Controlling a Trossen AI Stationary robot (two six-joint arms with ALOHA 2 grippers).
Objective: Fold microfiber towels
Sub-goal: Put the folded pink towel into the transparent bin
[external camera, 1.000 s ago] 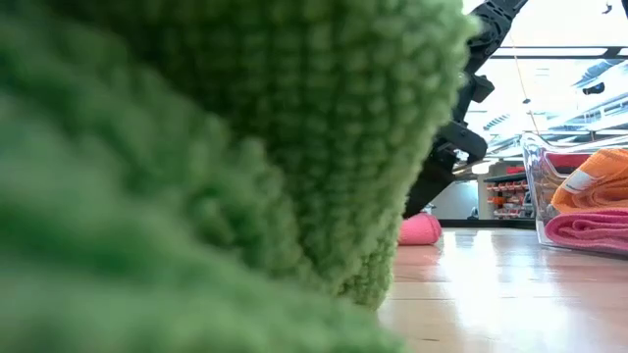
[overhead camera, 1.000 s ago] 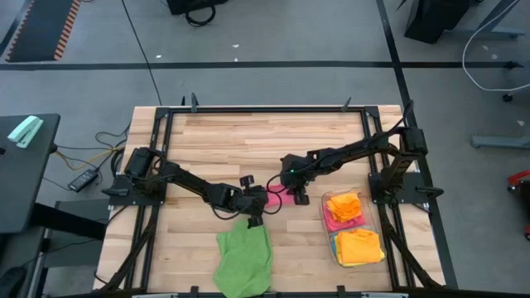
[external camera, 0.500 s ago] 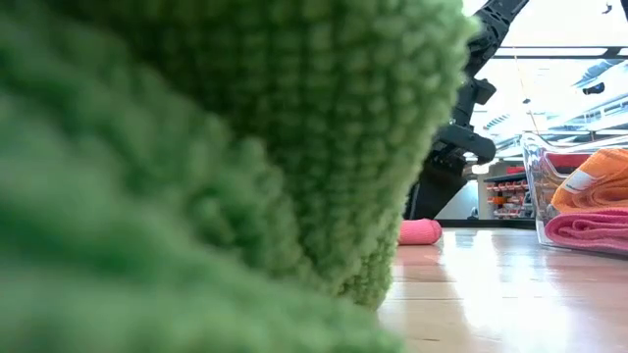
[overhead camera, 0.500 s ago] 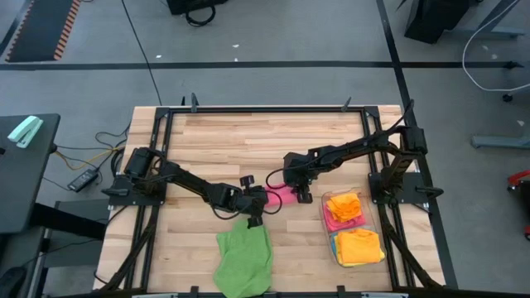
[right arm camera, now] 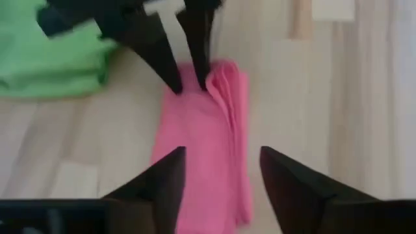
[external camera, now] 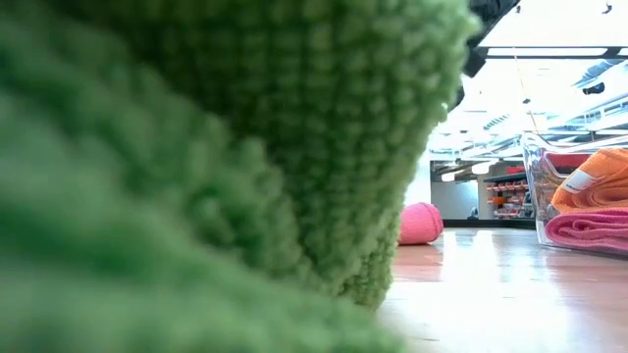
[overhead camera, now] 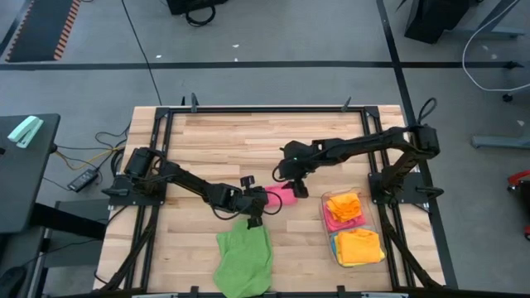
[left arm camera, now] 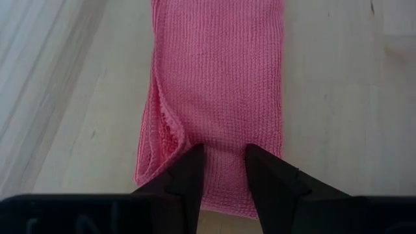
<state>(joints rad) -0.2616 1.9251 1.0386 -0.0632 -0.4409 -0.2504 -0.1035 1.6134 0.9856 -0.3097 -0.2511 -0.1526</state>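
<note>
A pink microfiber towel, folded into a narrow strip, lies flat on the wooden table near its middle. It also shows in the left wrist view and the right wrist view. My left gripper is part open on the strip's left end. My right gripper hangs open above the strip's other end and touches nothing. A green towel lies crumpled at the near edge and fills most of the low view. My left gripper has both fingertips on the pink towel's end, with a narrow band of cloth between them. The fingers slant down from the table's left and lie along the strip. How many layers lie between them cannot be seen. The towel stays flat on the table.
A clear plastic bin at the right holds folded orange and pink towels, and its wall shows in the low view. Black frame rails run around the table's edges. Bare wood lies toward the far side.
My right gripper has risen off the pink towel and drawn a little toward the far edge, leaving the low view. The towel stays on the table, with my left fingertips on its left end.
</note>
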